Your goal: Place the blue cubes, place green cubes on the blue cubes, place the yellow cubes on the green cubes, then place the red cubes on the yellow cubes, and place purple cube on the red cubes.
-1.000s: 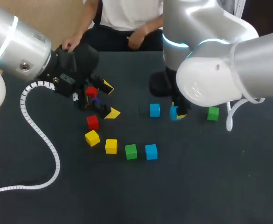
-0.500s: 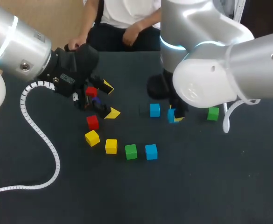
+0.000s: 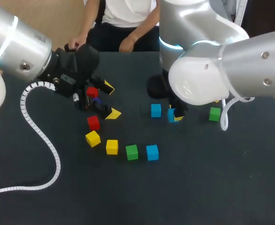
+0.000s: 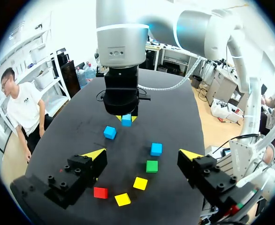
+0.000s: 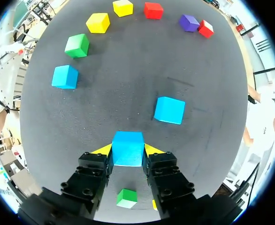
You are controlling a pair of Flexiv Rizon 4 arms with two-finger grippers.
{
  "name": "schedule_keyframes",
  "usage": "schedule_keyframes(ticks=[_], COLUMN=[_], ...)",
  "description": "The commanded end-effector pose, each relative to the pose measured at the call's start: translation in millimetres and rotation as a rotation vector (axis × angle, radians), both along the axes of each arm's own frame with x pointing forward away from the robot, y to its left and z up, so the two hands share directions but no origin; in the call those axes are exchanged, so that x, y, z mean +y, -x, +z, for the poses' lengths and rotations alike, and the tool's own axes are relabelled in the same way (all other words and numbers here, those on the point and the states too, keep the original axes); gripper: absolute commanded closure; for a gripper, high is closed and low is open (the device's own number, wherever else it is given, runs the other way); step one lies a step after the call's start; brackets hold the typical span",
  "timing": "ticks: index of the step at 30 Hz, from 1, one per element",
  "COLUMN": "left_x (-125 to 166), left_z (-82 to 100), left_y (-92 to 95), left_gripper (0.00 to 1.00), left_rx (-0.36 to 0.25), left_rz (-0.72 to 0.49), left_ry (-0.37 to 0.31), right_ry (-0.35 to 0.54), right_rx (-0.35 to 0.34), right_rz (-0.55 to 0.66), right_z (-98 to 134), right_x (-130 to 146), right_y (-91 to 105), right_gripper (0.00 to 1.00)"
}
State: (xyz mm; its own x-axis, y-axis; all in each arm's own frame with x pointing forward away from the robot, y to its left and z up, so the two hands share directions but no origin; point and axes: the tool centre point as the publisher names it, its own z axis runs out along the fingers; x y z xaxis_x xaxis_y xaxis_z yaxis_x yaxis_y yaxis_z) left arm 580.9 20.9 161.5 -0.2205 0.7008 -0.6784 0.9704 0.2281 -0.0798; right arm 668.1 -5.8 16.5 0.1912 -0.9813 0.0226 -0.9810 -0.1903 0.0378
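Blue cube point(image 5: 127, 144) between right hand point(image 5: 127, 153) fingers

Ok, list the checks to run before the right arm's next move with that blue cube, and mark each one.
1. Right gripper shut on the held blue cube, a finger on each side: ok.
2. Held blue cube apart from the second blue cube, with a gap showing between them: ok.
3. Held blue cube resting on the table or lifted off it: cannot tell.
4. Left gripper open, holding nothing and away from the right arm: ok.
5. All blue cubes gathered: the third blue cube lies apart, next to a green cube: not ok.
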Motion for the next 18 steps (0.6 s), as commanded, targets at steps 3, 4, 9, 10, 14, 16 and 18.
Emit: schedule_keyframes(ticks=[3,4,9,10,14,16,18], left_x=[-0.7,-0.7,-0.7,-0.7,-0.7,-0.7,-0.7], left_z=[0.3,0.3,0.3,0.3,0.3,0.3,0.3], left_y=[-1.6,-1.6,-1.6,-1.6,-1.6,-1.6,-1.6], left_gripper=[0.00,0.00,0.00,0.00,0.00,0.00,0.00], left_rx=[0.003,0.003,0.003,0.003,0.003,0.003,0.003], left_rz=[-0.001,-0.001,-0.001,-0.001,-0.001,-0.001,-0.001], left_ry=[-0.005,-0.005,-0.005,-0.005,-0.005,-0.005,-0.005], right_ry=[0.003,0.004,0.002,0.002,0.003,0.003,0.002], right_rx=[0.011,0.012,0.016,0.017,0.019,0.020,0.023], right_rz=[0.000,0.001,0.004,0.003,0.002,0.003,0.006], right_z=[-1.1,-1.2,-3.0,-3.7,-4.6,-5.3,-6.0], right_x=[1.0,1.5,2.8,2.3,3.2,4.8,6.3], right_y=[-8.7,-8.9,-8.2,-8.3,-9.4,-10.0,-10.3], right_gripper=[1.00,1.00,1.00,1.00,1.00,1.00,1.00])
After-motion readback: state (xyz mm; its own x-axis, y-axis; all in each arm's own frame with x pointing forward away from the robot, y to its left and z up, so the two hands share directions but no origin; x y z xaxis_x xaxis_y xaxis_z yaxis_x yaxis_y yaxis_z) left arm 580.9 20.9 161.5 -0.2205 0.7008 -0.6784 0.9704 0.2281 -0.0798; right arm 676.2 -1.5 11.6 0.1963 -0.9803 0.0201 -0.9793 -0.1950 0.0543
